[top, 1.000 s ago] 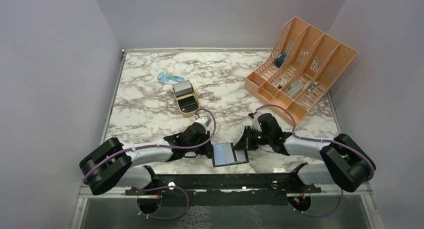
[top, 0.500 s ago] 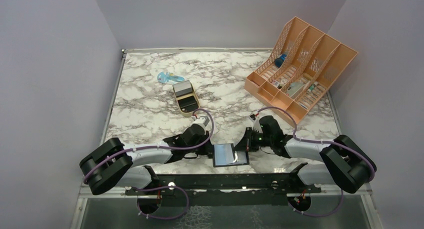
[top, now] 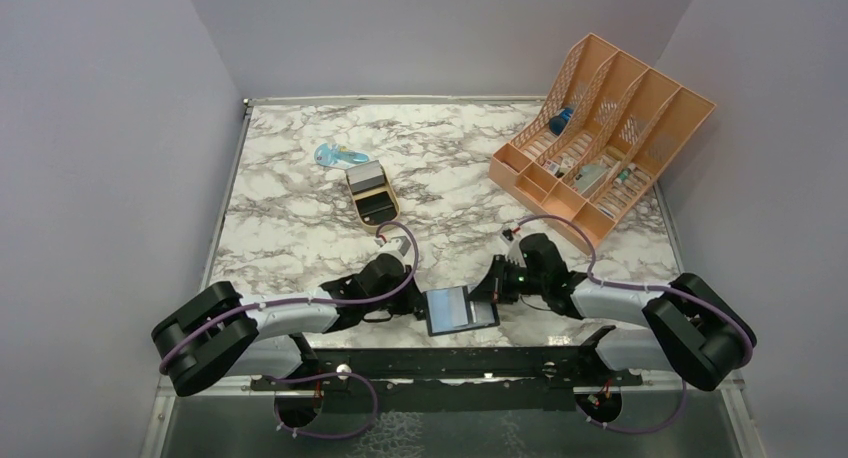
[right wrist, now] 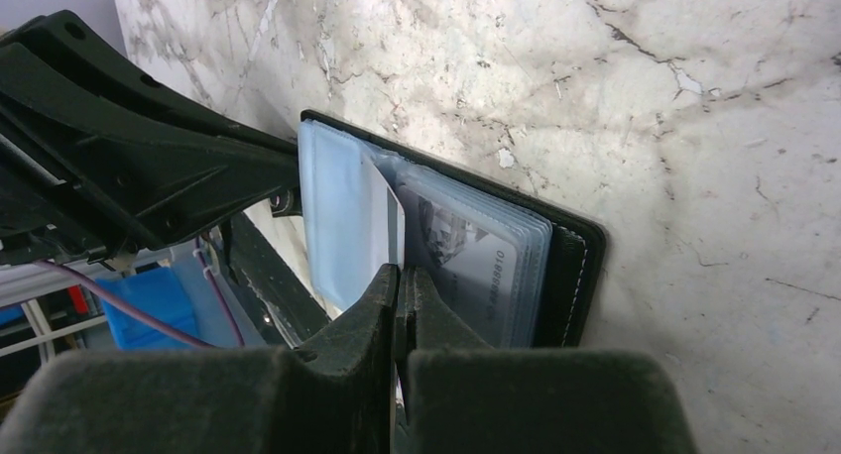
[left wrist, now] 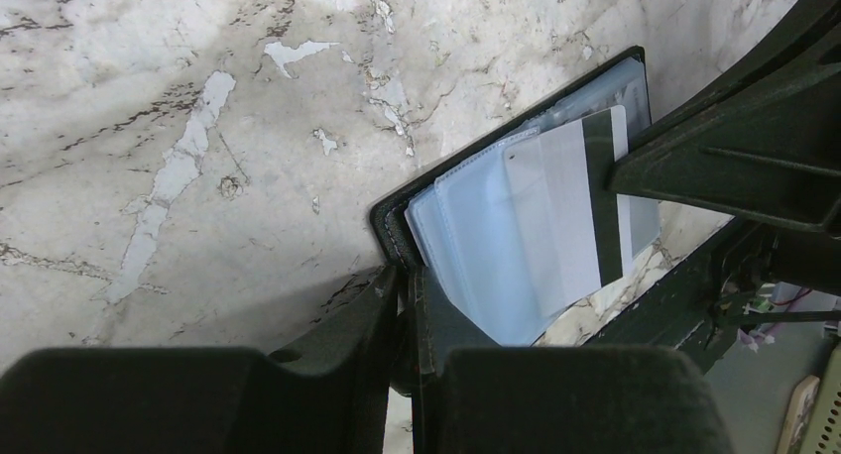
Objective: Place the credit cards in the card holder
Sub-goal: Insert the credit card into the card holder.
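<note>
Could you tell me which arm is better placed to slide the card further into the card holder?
The right arm. The right gripper is shut on the card, whose edge sits at the card holder's clear sleeves, while the left gripper is busy clamping the holder's black cover.

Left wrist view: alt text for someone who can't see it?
An open black hinged card holder with blue-grey sleeves lies on a marble table, its edge pinched by the left gripper. A pale dark-striped plastic card lies across the sleeves.
</note>
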Robot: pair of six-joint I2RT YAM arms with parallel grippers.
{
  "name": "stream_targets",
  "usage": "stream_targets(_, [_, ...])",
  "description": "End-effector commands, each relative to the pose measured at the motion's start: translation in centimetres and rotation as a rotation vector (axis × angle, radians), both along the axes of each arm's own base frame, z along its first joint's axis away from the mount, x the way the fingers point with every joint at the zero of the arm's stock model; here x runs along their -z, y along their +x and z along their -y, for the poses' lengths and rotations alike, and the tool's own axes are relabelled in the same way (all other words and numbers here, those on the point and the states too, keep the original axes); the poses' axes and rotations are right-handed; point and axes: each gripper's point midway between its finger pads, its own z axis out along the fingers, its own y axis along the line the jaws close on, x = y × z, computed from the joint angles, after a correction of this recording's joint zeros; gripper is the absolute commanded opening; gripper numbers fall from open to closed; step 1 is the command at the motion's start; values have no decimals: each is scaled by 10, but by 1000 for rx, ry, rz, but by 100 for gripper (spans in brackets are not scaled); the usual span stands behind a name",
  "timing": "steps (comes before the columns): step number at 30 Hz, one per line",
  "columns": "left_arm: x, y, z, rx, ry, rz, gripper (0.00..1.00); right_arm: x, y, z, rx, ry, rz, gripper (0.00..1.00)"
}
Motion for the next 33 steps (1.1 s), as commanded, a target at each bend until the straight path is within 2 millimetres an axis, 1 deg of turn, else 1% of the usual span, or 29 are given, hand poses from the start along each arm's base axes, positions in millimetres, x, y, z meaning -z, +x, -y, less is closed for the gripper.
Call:
stream_targets(1, [21, -15, -14, 3, 64, -67, 13, 5, 2, 0, 14, -28, 17, 5])
stream_targets(6, [22, -16, -14, 3, 63, -68, 13, -5, 4, 5, -15, -98, 30, 30])
stream_targets(8, [21, -15, -14, -2, 60, -67, 13, -7, 3, 7, -18, -119, 31, 38])
stream_targets(10, [20, -15, -13, -1, 56, -64, 13, -9, 0, 7, -31, -120, 22, 41])
stream_targets(15, [20, -14, -13, 13, 62, -56, 13, -4, -6, 6, -39, -144, -5, 45])
stream_targets(20, [20, -15, -12, 20, 62, -57, 13, -1, -8, -2, -53, -160, -5, 46])
stream_targets(26, [19, -16, -11, 21, 52, -60, 13, 0, -15, -21, -92, -139, -14, 47])
stream_targets(33, [19, -18, -9, 21, 30, -69, 13, -16, -20, -47, -145, -55, 14, 46])
